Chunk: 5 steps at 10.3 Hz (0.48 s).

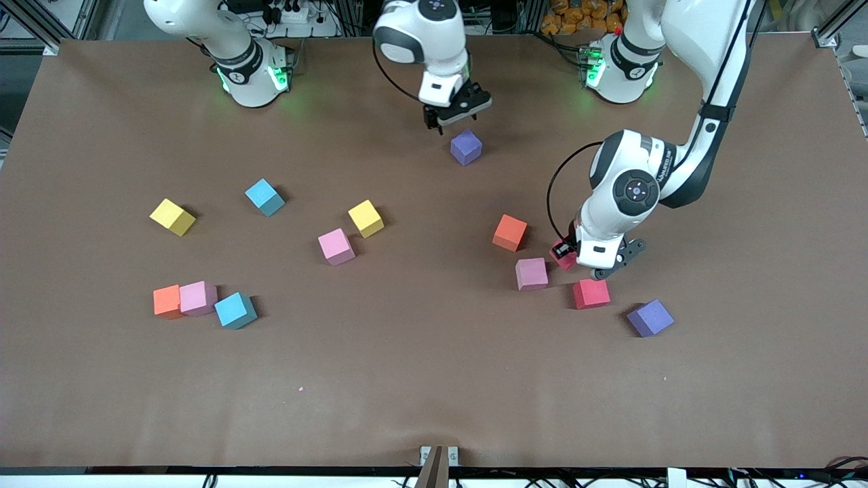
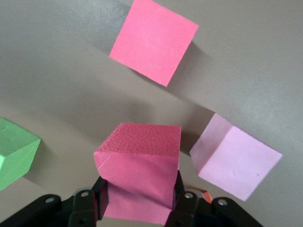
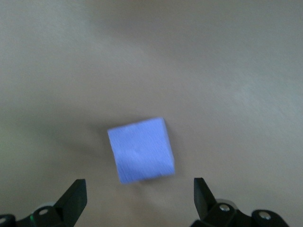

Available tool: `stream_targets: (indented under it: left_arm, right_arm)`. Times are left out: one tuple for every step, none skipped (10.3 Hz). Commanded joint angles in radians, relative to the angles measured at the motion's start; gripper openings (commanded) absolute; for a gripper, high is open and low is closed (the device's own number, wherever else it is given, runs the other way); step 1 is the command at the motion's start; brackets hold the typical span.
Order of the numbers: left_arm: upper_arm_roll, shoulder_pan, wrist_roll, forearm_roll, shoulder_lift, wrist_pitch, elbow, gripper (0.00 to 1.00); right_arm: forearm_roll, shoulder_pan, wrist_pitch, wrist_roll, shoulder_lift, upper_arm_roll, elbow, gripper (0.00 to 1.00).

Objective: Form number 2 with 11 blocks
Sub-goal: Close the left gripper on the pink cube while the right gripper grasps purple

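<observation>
Left gripper fingers clamp red block — tilted

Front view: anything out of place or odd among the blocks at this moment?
Nothing is damaged. The blocks lie scattered and turned at different angles, with no digit begun. The left gripper is shut on a red block beside a pink block; the right gripper hangs open over a purple block.

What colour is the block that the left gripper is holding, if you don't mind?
Deep pink-red block, clamped in the left gripper; the left wrist view shows it best.
</observation>
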Motion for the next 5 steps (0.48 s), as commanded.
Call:
stream_targets:
  left_arm:
    - [-0.004, 0.002, 0.004, -0.009, -0.038, -0.041, -0.005, 0.00]
    - [-0.006, 0.002, 0.005, -0.009, -0.037, -0.041, -0.003, 0.00]
    - [-0.006, -0.002, 0.004, -0.009, -0.032, -0.041, -0.003, 0.00]
    - [-0.006, -0.004, 0.004, -0.009, -0.027, -0.041, -0.003, 0.00]
    - [-0.004, -0.005, 0.004, -0.009, -0.024, -0.041, -0.003, 0.00]
  right_arm:
    - [-0.092, -0.001, -0.013, -0.007, 0.109, -0.012, 0.101, 1.00]
    - [-0.122, -0.007, -0.013, -0.029, 0.112, -0.012, 0.098, 1.00]
    - [-0.126, -0.007, -0.011, -0.037, 0.118, -0.012, 0.098, 1.00]
    - [-0.126, -0.002, -0.007, -0.031, 0.126, -0.012, 0.098, 1.00]
    - [-0.123, 0.005, -0.002, -0.018, 0.137, -0.010, 0.098, 1.00]
